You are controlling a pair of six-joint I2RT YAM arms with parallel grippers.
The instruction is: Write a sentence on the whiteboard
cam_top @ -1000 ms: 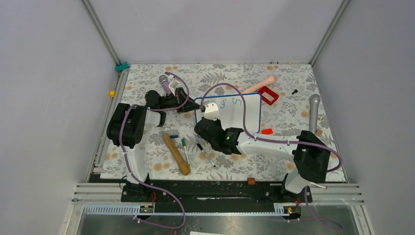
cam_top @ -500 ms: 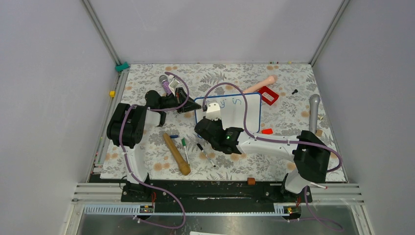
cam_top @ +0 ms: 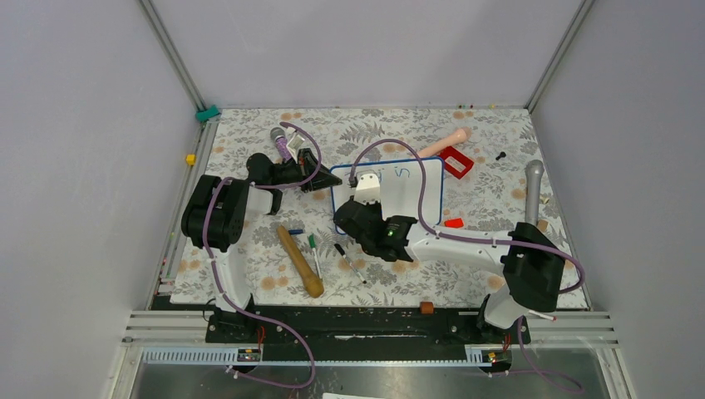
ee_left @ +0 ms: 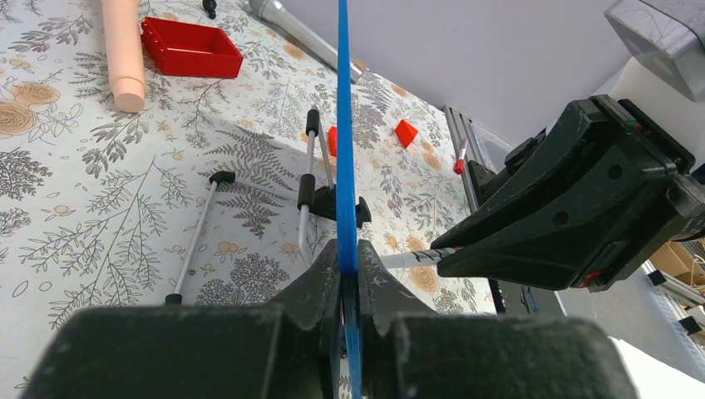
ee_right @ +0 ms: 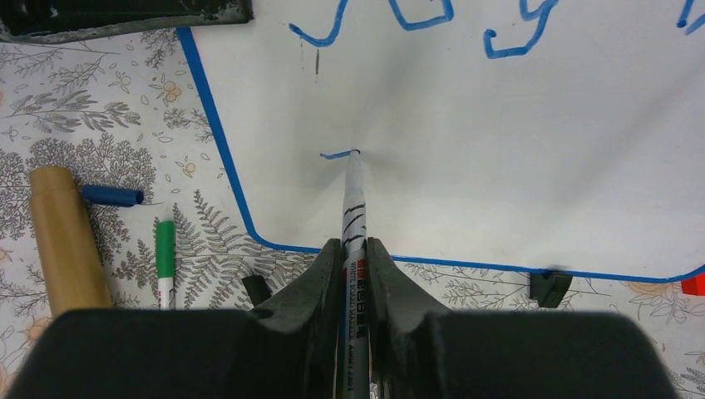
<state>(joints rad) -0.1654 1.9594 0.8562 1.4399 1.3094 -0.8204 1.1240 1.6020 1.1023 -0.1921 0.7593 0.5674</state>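
Since the earlier frame the right arm has edged slightly rightward along the whiteboard (cam_top: 420, 187), its wrist now covering more of the top line; the left arm has not shifted. Fingers of the left gripper (ee_left: 347, 264) are clamped on the board's blue left edge, seen edge-on in the wrist view, steadying it where it stands propped near the middle of the floral table (cam_top: 499, 125). Fingers of the right gripper (ee_right: 355, 249) are closed on a whiteboard marker (ee_right: 352, 204). Its long axis runs straight ahead from the fingers to the board face, tip touching the end of a short blue stroke (ee_right: 335, 155) in the lower-left area. Written letters of the sentence (ee_right: 507, 55) lie above the tip; blank surface extends to its right, along the board's long axis. Judged step: the second line is just begun, and the right arm, nearer the face, would carry strokes rightward.
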